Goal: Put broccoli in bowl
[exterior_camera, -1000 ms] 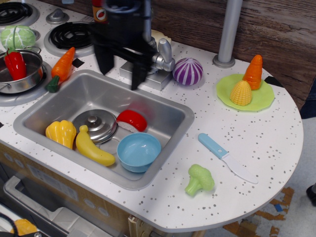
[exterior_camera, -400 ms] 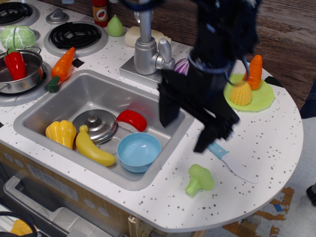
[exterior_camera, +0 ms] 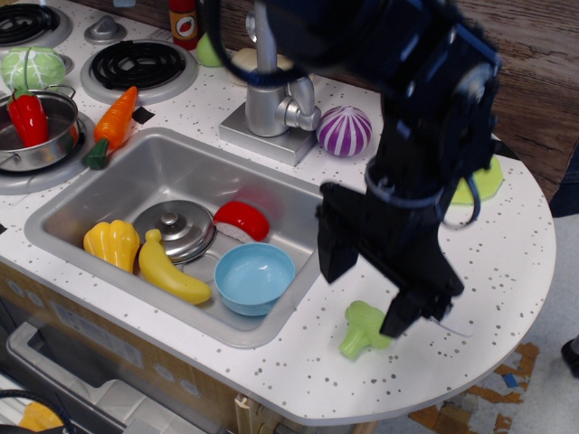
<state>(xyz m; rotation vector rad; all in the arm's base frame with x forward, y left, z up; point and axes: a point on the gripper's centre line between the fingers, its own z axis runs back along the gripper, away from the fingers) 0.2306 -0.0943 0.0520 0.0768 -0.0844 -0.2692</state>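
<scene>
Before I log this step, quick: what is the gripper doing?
Gripper: open, empty, fingers spread above the broccoli on the counter.

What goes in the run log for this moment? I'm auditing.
phase: approach | hand: open, above broccoli | broccoli: on counter, ungrasped | bowl: in sink, empty

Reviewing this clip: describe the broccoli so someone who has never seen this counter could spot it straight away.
Start at the steel sink set into the speckled white counter, then look at the open countertop just past its front right corner, below the black tool. The broccoli lies there: small, light green, with a bumpy head and thick stalk, the only green item on that stretch of counter.
</scene>
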